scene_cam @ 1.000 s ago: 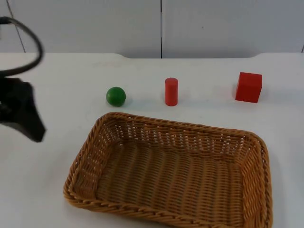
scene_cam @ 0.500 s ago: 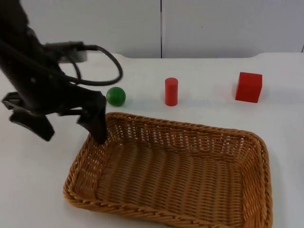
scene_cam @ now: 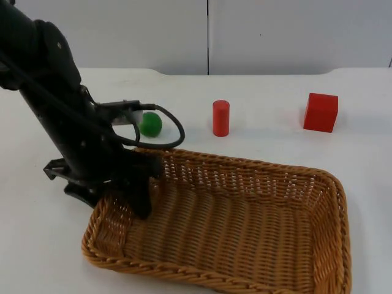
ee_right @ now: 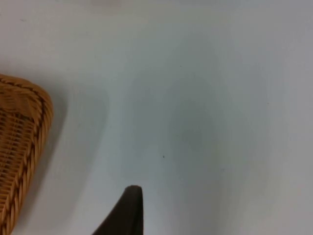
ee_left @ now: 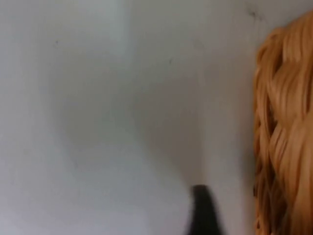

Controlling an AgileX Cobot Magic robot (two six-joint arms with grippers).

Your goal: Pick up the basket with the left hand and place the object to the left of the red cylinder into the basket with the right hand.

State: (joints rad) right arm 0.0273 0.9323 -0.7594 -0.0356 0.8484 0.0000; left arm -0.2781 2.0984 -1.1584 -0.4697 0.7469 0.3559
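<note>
Left arm (scene_cam: 55, 116): enters from the upper left in the top view and reaches down to the basket's left end.
Left gripper (scene_cam: 116, 199): at the left rim of the basket; fingers apart, one black finger (scene_cam: 139, 199) inside the basket against the left wall, the other (scene_cam: 82, 193) outside over the table. The rim lies between them; actual contact with the rim cannot be told. In the left wrist view, a black fingertip (ee_left: 203, 210) stands over the white table just beside the woven rim (ee_left: 281, 137).
Basket (scene_cam: 245, 226): woven, tan, rectangular, resting on the table in the near middle of the scene. One corner of it is seen in the right wrist view (ee_right: 19, 147).
Green ball (scene_cam: 151, 124): on the table behind the basket's far left corner, to the left of the red cylinder and apart from it; partly hidden by the left arm. Not touched by either gripper.
Red cylinder (scene_cam: 221, 118): upright on the table, behind the basket's far rim, between the ball and the cube.
Red cube (scene_cam: 321, 113): on the table well to the right of the cylinder, towards the far right.
Right gripper: waiting over bare table beside the basket's corner; one fingertip (ee_right: 128, 210) is visible in the right wrist view; whether its fingers are apart or together cannot be told.
Table (scene_cam: 49, 245): white, ending at a grey wall (scene_cam: 275, 33).
</note>
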